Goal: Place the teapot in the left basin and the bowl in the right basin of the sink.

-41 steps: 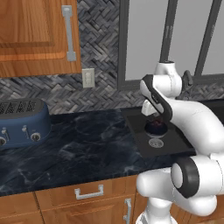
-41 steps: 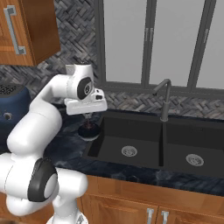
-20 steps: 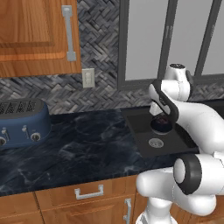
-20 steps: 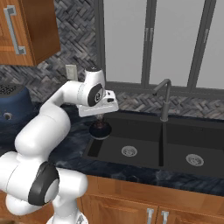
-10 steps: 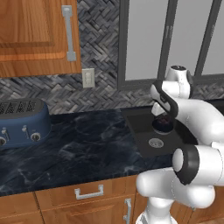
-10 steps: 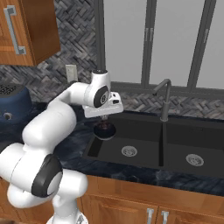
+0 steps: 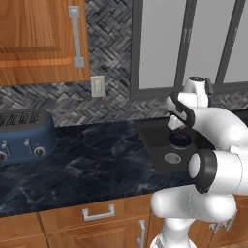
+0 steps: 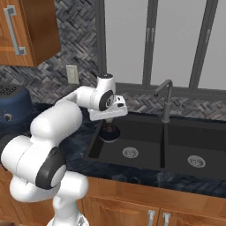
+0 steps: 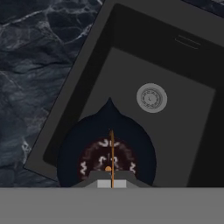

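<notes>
Gripper (image 8: 109,121) clamped tight on the teapot (image 8: 109,131) by its thin arched handle, hanging it over the left basin (image 8: 137,140) of the sink (image 8: 176,170), toward that basin's outer edge. The basin's silver drain (image 9: 151,98) sits nearby.

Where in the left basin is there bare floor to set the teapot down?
The left basin floor is bare all round its silver drain. The gripper holds the teapot by its handle over the basin's near-left part, close to the counter-side wall. The tightest spots are that wall and the divider below the faucet.
</notes>
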You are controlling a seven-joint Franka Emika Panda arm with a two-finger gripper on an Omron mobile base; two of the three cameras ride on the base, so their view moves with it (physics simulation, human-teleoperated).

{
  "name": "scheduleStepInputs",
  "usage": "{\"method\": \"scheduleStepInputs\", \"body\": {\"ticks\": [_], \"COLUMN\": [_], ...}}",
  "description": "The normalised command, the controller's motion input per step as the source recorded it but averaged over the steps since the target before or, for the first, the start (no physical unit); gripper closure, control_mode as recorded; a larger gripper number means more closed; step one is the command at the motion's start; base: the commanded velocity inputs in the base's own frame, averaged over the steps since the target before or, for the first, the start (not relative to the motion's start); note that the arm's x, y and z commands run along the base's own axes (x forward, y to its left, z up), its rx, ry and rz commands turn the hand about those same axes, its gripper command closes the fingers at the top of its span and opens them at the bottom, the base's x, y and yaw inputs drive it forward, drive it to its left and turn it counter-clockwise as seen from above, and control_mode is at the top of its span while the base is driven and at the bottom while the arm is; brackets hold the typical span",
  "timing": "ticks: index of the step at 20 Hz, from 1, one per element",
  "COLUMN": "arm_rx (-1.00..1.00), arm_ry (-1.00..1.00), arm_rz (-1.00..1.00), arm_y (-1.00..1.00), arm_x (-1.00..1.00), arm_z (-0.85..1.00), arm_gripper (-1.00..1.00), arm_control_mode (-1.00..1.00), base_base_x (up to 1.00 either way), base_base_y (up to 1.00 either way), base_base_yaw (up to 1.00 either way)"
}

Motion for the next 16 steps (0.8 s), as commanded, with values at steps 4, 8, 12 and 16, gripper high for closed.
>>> {"method": "scheduleStepInputs", "body": {"ticks": [4,8,12,16], "arm_rx": [0.0,0.0,0.0,0.0], "arm_ry": [-0.02,0.0,0.0,0.0], "arm_rz": [0.0,0.0,0.0,0.0], "arm_y": [-0.05,-0.06,-0.04,-0.02], "arm_x": [0.23,0.24,0.19,0.15], "arm_z": [-0.22,-0.22,-0.26,-0.28], "arm_gripper": [1.0,1.0,1.0,1.0], "arm_control_mode": [-1.0,-1.0,-1.0,-1.0], "base_base_x": [0.0,0.0,0.0,0.0], "base_base_y": [0.0,0.0,0.0,0.0], "base_base_yaw": [0.0,0.0,0.0,0.0]}}
